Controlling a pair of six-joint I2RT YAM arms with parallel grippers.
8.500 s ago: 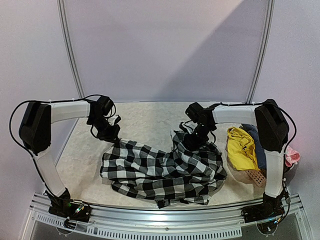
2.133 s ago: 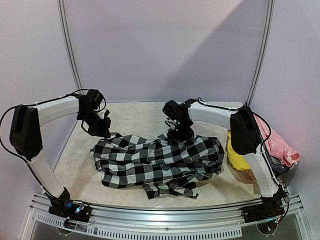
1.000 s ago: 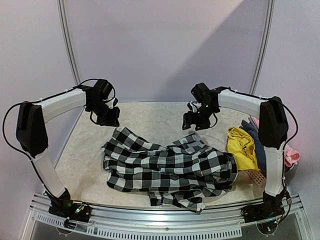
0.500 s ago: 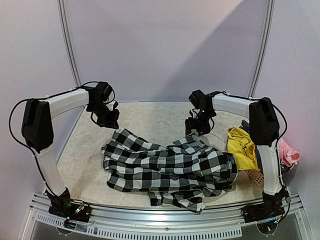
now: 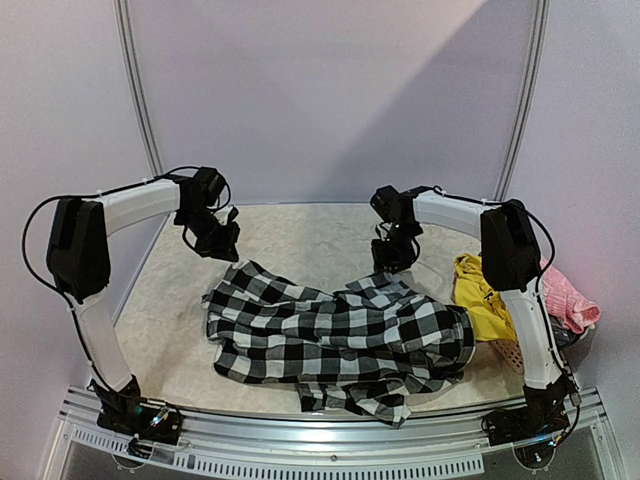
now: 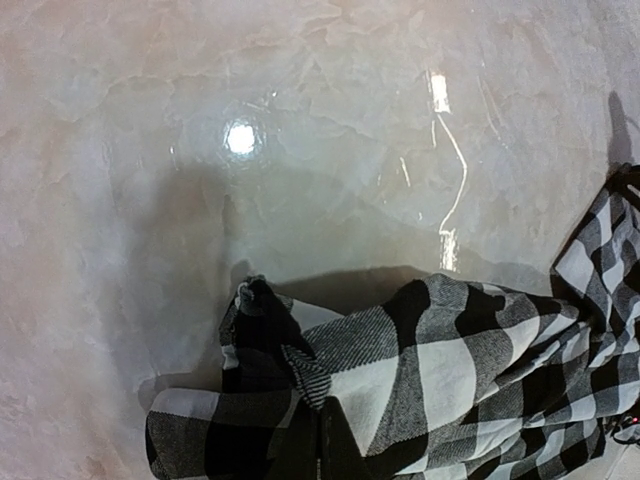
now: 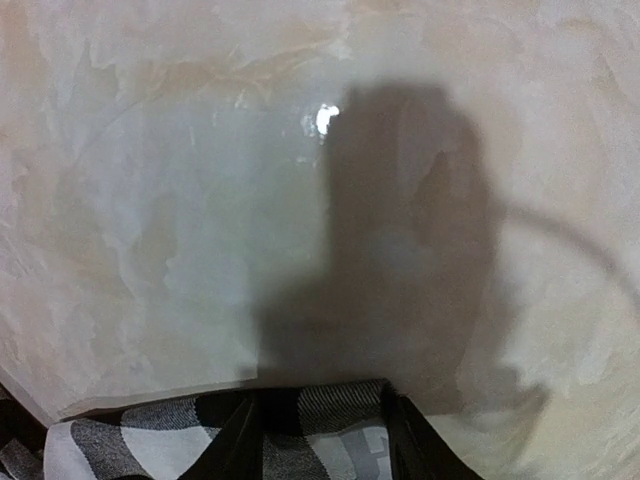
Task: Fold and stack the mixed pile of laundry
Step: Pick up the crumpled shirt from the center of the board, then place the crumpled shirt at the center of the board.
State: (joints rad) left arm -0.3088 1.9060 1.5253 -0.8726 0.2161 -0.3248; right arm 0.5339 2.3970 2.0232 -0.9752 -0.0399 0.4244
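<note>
Shirt (image 5: pixel 340 335) lies crumpled across the counter (image 5: pixel 300 230), long axis left-right; left jaws pinch its far-left corner, right jaws straddle its far-right edge, part open, not yet gripping

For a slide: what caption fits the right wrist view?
Right gripper, jaws apart, straddles the edge of the checked shirt on the marbled tabletop.

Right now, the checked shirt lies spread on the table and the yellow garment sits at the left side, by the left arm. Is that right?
No. The yellow garment sits at the right side, by the right arm, as the top external view shows. The checked shirt does lie spread on the table.
</note>
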